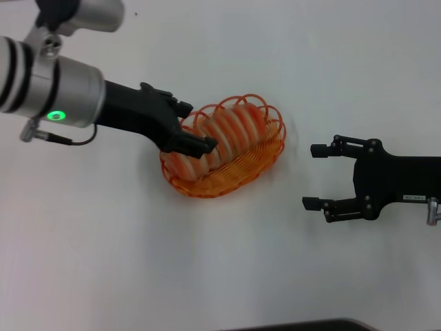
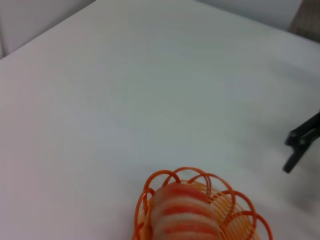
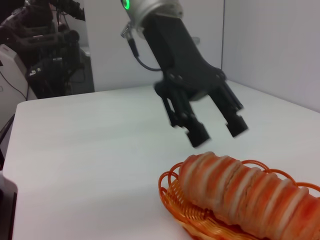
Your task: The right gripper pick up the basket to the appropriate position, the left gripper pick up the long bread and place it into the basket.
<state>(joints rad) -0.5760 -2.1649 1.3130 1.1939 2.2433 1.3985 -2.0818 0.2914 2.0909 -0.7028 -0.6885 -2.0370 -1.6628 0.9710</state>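
Note:
The long bread [image 1: 220, 131], orange with pale ridges, lies inside the oval orange basket [image 1: 238, 172] near the table's middle. The bread [image 3: 240, 190] rests along the basket [image 3: 185, 210] in the right wrist view, and one end of the bread [image 2: 182, 215] shows in the basket [image 2: 235, 210] in the left wrist view. My left gripper [image 1: 194, 126] hovers just above the bread's left end, open, holding nothing; this left gripper [image 3: 217, 131] appears clear of the loaf. My right gripper [image 1: 311, 176] stands open to the right of the basket, apart from it.
The white table [image 1: 103, 241] stretches all around the basket. A dark edge [image 1: 310, 325] shows at the table's near side. Dark equipment [image 3: 45, 45] stands beyond the table's far end in the right wrist view.

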